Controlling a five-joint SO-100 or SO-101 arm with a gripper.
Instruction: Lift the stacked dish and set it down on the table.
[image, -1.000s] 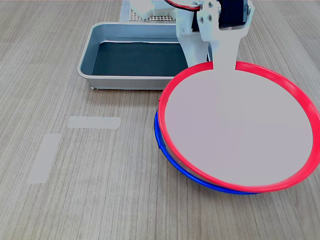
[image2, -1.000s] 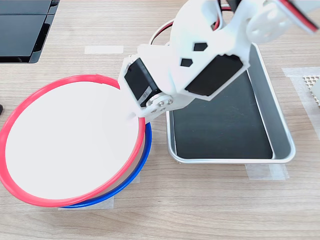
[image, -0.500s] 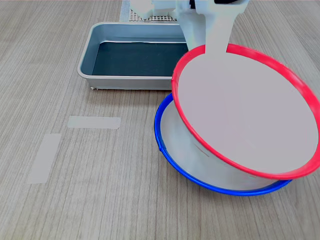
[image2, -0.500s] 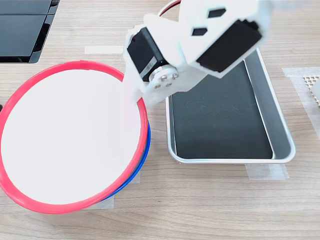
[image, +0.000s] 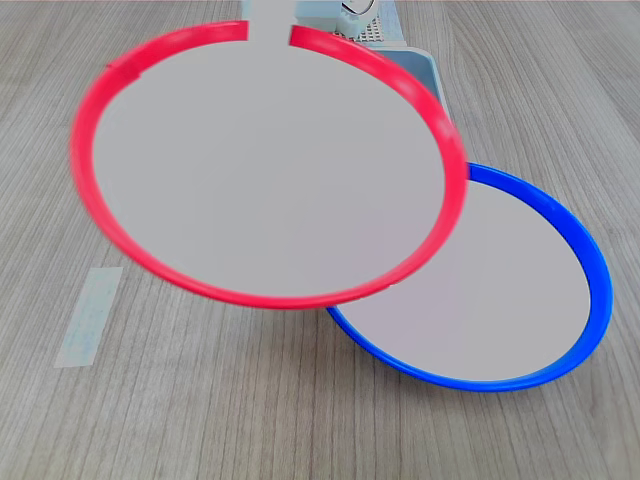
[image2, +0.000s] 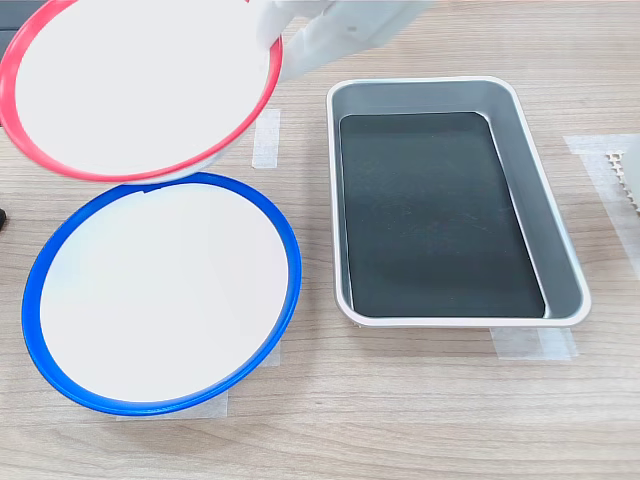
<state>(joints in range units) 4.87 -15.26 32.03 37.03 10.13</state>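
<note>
The gripper (image2: 268, 28) pinches the rim of the red-rimmed dish (image2: 135, 85), held aloft at upper left in both exterior views, clear of the blue-rimmed plate (image2: 160, 295). Lifting looks done; setting it on the table (image2: 400, 400) remains.

The stacked dish (image: 265, 170), red-rimmed with a pale centre, is hanging tilted in the air, clear of the light wood-grain table (image: 180, 410) in both exterior views

Stacked dish (image: 270, 170) – red rim, pale grey centre; plate (image2: 160, 295) – blue rim; tray (image2: 560, 250) grey; table (image: 200, 400) wood-grain.
</note>
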